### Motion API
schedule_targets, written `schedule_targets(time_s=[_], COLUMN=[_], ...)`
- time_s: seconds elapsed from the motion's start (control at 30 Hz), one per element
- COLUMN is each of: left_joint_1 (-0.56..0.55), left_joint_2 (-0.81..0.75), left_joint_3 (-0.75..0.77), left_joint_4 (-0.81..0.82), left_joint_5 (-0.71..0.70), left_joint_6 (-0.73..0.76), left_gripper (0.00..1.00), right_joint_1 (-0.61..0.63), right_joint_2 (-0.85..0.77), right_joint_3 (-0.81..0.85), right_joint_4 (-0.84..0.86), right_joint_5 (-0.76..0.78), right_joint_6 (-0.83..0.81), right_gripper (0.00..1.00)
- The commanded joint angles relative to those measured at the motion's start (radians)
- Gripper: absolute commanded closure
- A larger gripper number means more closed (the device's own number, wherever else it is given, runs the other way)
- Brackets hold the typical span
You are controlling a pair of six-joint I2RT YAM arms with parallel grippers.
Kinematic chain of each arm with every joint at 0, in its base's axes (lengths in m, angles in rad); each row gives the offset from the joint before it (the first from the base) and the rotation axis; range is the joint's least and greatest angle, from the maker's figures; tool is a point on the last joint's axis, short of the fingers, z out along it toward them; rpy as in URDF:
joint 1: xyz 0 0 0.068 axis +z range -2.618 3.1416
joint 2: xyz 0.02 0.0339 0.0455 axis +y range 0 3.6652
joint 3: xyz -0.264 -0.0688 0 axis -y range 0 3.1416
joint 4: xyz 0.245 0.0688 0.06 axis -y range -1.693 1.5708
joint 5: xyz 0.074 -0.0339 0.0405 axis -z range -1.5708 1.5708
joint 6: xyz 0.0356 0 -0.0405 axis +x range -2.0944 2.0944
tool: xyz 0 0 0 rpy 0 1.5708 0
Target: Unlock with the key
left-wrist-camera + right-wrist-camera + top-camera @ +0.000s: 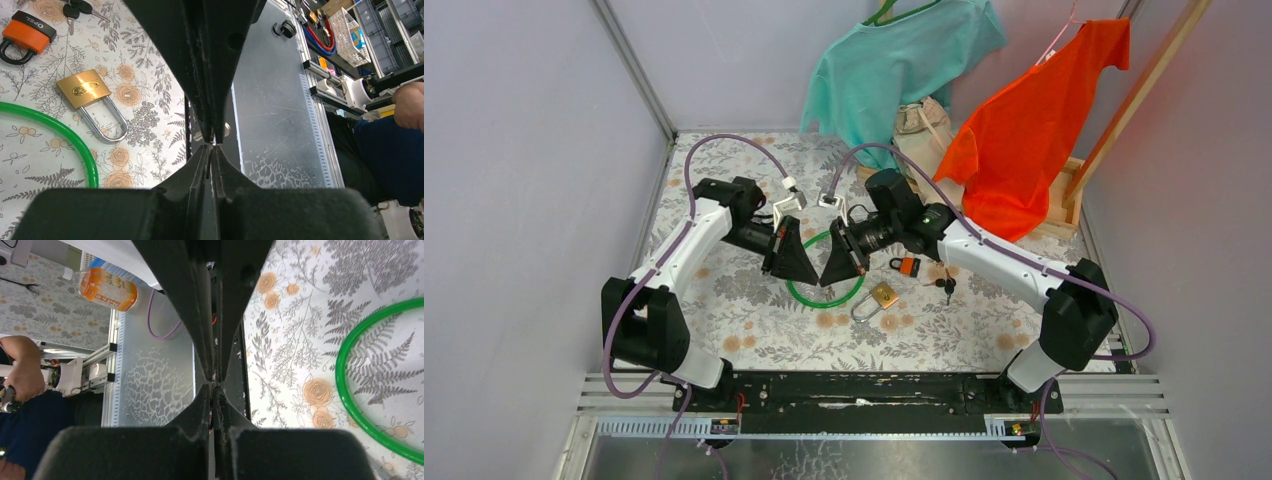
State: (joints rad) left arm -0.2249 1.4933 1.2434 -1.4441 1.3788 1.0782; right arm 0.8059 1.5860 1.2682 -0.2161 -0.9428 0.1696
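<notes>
My left gripper (pixel 815 274) and right gripper (pixel 827 277) meet tip to tip above the green ring (pixel 809 300). In the left wrist view my left gripper (pixel 212 150) has its jaws nearly together on a thin metal sliver, the key (pixel 215 141). The right gripper (pixel 212 132) pinches the same sliver from the other side. The right wrist view shows my right gripper (pixel 215 390) shut tight on it. A brass padlock (pixel 883 296) (pixel 83 88) lies closed on the flowered cloth to the right of the ring.
An orange padlock (pixel 908 266) (pixel 27 35) and a bunch of black-headed keys (pixel 946 287) lie right of the ring. A teal shirt (pixel 894 70) and an orange shirt (pixel 1034 120) hang on a wooden rack (pixel 1064 215) at the back.
</notes>
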Motion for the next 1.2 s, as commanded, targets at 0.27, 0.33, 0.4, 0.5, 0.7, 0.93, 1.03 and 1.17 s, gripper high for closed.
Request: schedule_targets(time_s=[0.27,0.33,0.4,0.5,0.7,0.93,1.03,1.17], left_joint_1=[-0.012,-0.011,-0.011,-0.011,-0.011,-0.01,-0.01,-0.008], left_joint_2=[-0.018,-0.022,-0.025,-0.022,-0.03,-0.056,-0.118,-0.143], left_joint_3=[0.051,0.052,0.049,0.051,0.065,0.082,0.013,-0.014], left_joint_4=[-0.009,-0.009,-0.009,-0.009,-0.009,0.148,0.474,0.56], left_joint_5=[-0.015,-0.012,-0.011,-0.004,0.023,0.027,-0.04,-0.139], left_joint_6=[-0.017,-0.016,-0.015,-0.023,-0.049,-0.266,-0.648,-0.788], left_gripper=[1.0,1.0,1.0,1.0,1.0,1.0,1.0,1.0], right_joint_1=[0.03,0.029,0.029,0.029,-0.013,-0.075,-0.075,-0.076], right_joint_2=[-0.007,-0.02,-0.038,-0.071,-0.151,-0.169,-0.158,-0.167], right_joint_3=[0.127,0.122,0.113,0.086,-0.043,-0.221,-0.232,-0.259], right_joint_4=[-0.136,-0.142,-0.13,-0.083,0.162,0.635,0.649,0.707], right_joint_5=[0.05,0.068,0.092,0.098,0.069,-0.033,-0.009,0.017], right_joint_6=[-0.108,-0.116,-0.11,-0.088,0.05,0.358,0.364,0.388], right_gripper=[1.0,1.0,0.95,0.72,0.4,0.45,0.52,0.63])
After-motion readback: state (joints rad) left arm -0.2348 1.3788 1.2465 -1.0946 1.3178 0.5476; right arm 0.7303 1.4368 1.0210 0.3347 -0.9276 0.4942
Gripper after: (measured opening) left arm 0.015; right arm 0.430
